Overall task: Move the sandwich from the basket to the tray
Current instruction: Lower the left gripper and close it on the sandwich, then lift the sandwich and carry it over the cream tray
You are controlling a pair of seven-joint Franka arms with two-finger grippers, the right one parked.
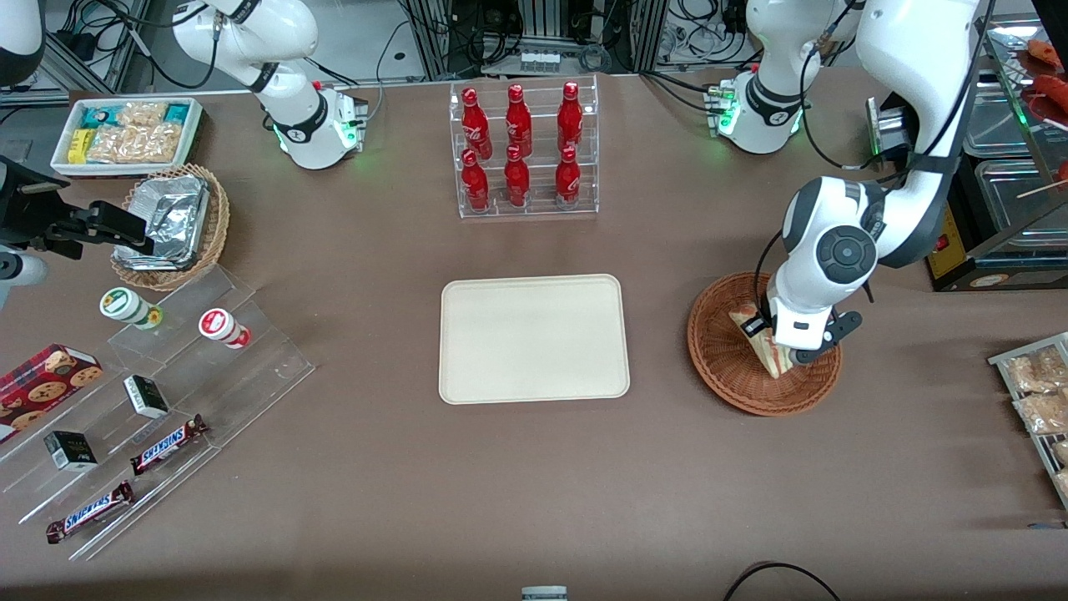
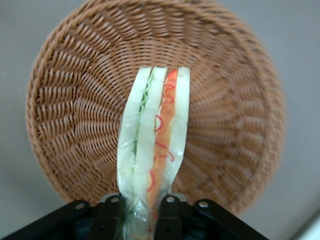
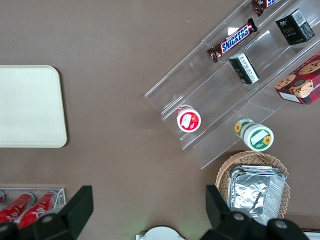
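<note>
1. Gripper [image 2: 142, 212] of the working left arm is positioned over the round, shallow, reddish-brown woven wicker basket [image 1: 724, 359], with its two black fingers [image 2: 170, 212] clamped on one end of the small triangular, clear-wrapped sandwich wedge [image 2: 152, 150].
2. Sandwich position: in the left wrist view the pale bread slices run away from the fingers, with the cut edge facing the camera. That edge shows green filling stripes along one slice and red and orange stripes along the other.
3. In the front view the sandwich [image 1: 763, 342] lies within the outline of the basket, partly covered by the white wrist of the arm. Whether it touches the woven floor cannot be determined.
4. Basket position: it rests on the brown table surface [image 1: 534, 484] toward the working arm's end, beside the flat cream-coloured rectangular tray with rounded corners and a low rim [image 1: 534, 338]. The two are near but apart, with bare table between them.
5. Tray position: it lies at the middle of the table, with nothing on it. It is nearer to the front camera than the clear acrylic rack of six red bottles [image 1: 523, 150].
6. Toward the parked arm's end stand a lighter tan wicker basket holding silver foil packs [image 1: 171, 225] and a clear stepped acrylic stand carrying chocolate bars, small boxes and round-lidded cups [image 1: 150, 409].
</note>
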